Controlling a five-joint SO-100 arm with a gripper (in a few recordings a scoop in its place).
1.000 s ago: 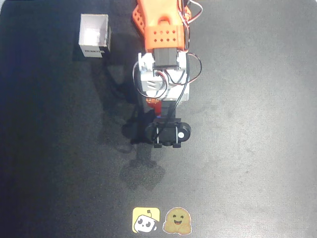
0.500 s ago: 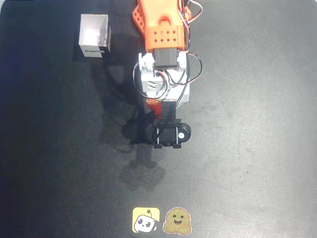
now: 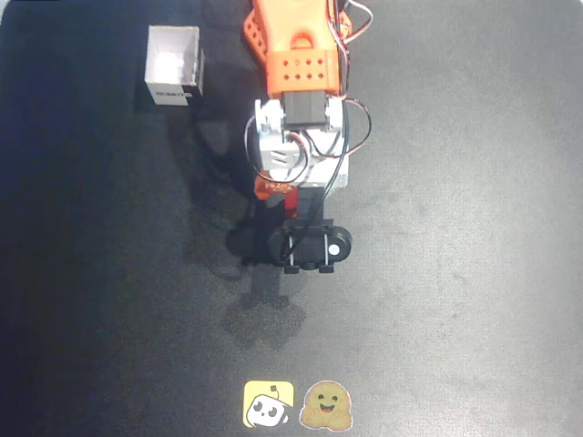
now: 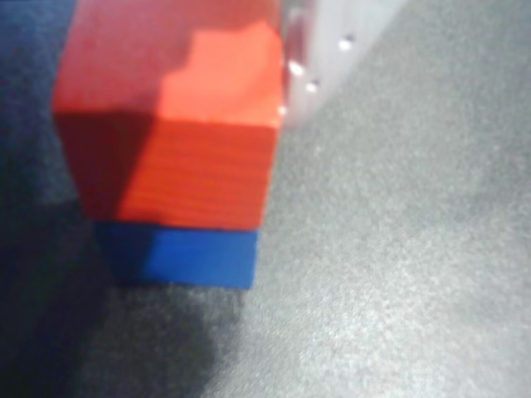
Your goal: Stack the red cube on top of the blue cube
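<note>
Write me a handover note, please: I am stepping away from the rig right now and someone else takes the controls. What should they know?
Gripper: it is partly open and still opening; a pale blurred finger shows beside the red cube in the wrist view, and the arm covers the spot from overhead.
Things: the red cube sits on the blue cube on the dark table. A white box stands apart, upper left in the overhead view.
Done: the red cube is placed on the blue one.
Left: confirm the fingers have let go, then lift the arm straight up without nudging the stack.
</note>
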